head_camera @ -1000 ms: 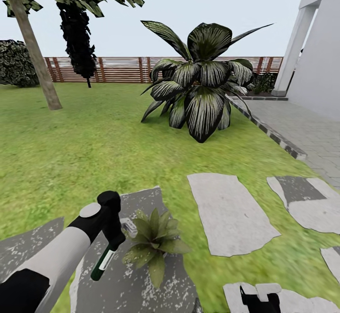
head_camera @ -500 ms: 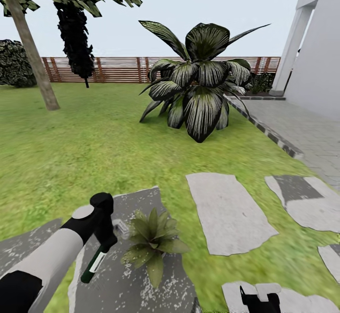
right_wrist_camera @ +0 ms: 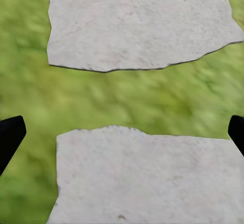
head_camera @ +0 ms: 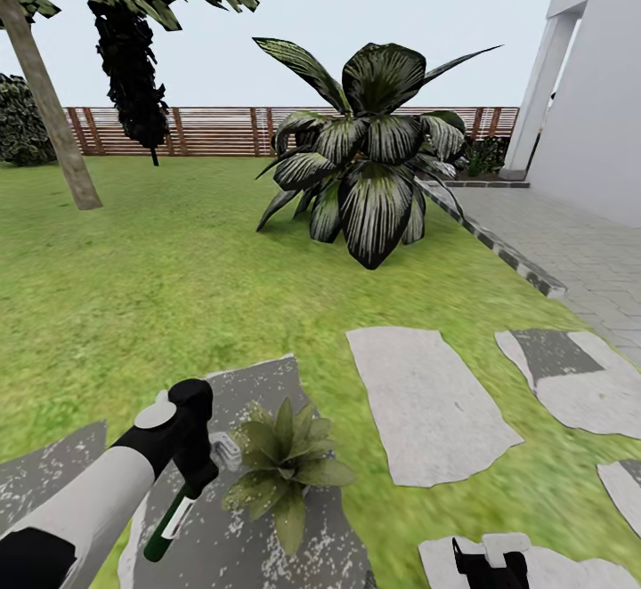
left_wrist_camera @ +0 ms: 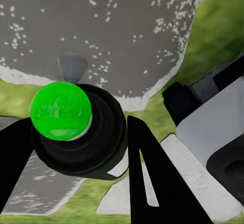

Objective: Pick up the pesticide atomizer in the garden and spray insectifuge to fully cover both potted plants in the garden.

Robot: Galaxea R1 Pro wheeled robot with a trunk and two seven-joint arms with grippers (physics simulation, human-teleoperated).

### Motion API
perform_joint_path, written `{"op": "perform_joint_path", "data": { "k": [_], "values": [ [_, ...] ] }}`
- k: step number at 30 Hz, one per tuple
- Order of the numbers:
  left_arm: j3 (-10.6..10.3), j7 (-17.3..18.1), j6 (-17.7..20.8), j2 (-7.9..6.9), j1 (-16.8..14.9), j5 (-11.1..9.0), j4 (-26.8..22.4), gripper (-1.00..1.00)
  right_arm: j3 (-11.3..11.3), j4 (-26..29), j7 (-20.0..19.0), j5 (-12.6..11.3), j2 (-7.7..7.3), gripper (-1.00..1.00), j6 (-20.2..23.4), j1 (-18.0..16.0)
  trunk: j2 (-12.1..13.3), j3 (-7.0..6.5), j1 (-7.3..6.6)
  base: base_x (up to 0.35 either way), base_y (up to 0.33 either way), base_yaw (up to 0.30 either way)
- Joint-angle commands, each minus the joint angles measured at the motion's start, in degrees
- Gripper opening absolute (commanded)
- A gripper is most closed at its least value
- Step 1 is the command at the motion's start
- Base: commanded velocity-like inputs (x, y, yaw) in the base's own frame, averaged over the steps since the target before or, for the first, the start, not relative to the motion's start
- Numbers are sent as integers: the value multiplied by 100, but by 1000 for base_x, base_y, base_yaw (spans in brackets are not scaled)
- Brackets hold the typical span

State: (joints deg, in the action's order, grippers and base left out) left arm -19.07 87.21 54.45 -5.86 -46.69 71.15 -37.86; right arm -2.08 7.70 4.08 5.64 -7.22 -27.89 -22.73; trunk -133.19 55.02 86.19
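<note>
My left gripper (head_camera: 189,469) is shut on the pesticide atomizer (head_camera: 169,518), a slim dark bottle with a pale label that hangs tilted down over a grey stepping stone (head_camera: 240,544). In the left wrist view the atomizer's green-dotted top (left_wrist_camera: 61,109) sits between the black fingers (left_wrist_camera: 152,178). One potted plant (head_camera: 280,469), a low green rosette, grows on that stone just right of the bottle. The second potted plant is out of view. My right gripper (head_camera: 485,562) hangs low and open over pale stones (right_wrist_camera: 137,26), its fingertips (right_wrist_camera: 10,137) far apart.
A big striped-leaf shrub (head_camera: 369,171) stands on the lawn ahead, with a palm trunk (head_camera: 49,108) at the far left. More stepping stones (head_camera: 427,402) lie to the right. A kerbed paved path (head_camera: 588,260) and a white house wall (head_camera: 596,108) border the right side.
The head view has shifted slightly. My left gripper with the atomizer has drifted a little left and down, away from the plant.
</note>
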Motion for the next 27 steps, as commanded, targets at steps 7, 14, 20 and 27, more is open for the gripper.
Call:
{"op": "perform_joint_path", "data": {
  "k": [7,14,20,27],
  "values": [
    [-27,-77,57,-3,74,40,-3,-100,-21,-5,31,60,1,100,-14,-4,-2,5,-1,5,2,0],
    [20,-89,57,-8,90,1,-40,-100,-21,-5,31,60,1,100,-14,-4,-2,5,-1,0,0,0],
    [351,-101,46,-20,56,-11,-138,-100,-21,-5,31,60,1,100,-14,-4,-2,5,-1,-124,0,0],
    [611,-100,0,20,-30,38,-231,-100,-21,-5,31,60,1,100,-14,-4,-2,5,-1,-101,0,0]
  ]
}}
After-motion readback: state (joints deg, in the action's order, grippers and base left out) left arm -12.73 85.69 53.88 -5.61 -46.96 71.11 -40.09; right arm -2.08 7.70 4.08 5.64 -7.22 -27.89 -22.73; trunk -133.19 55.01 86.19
